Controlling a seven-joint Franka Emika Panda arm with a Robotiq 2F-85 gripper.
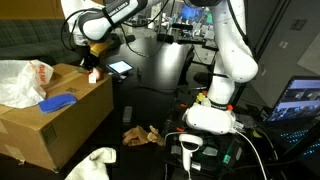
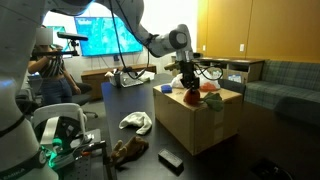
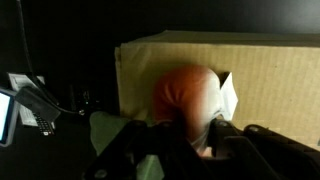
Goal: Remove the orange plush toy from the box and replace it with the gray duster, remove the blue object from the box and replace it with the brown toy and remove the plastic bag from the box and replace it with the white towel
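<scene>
— Which step?
— First swap. My gripper (image 3: 185, 150) looks clamped on the orange plush toy (image 3: 188, 95), though it's blurry, at the edge of the box (image 3: 270, 80).
— Next?
— Lift clear, set it off the box.

The white arm (image 1: 232, 55) bends from its base (image 1: 210, 118) across to the box (image 1: 60, 125), which stands on the table at the left with its top closed. The pincer (image 1: 93, 70) hangs at the box's far corner and appears to be pinching the orange plush toy (image 1: 95, 76), though it is small and dim here. On top of the box lie the plastic bag (image 1: 20, 82) and, just beside it, the blue object (image 1: 57, 102). On the table, the brown toy (image 1: 140, 135) lies near the base and the white towel (image 1: 95, 160) in front of the box.
</scene>
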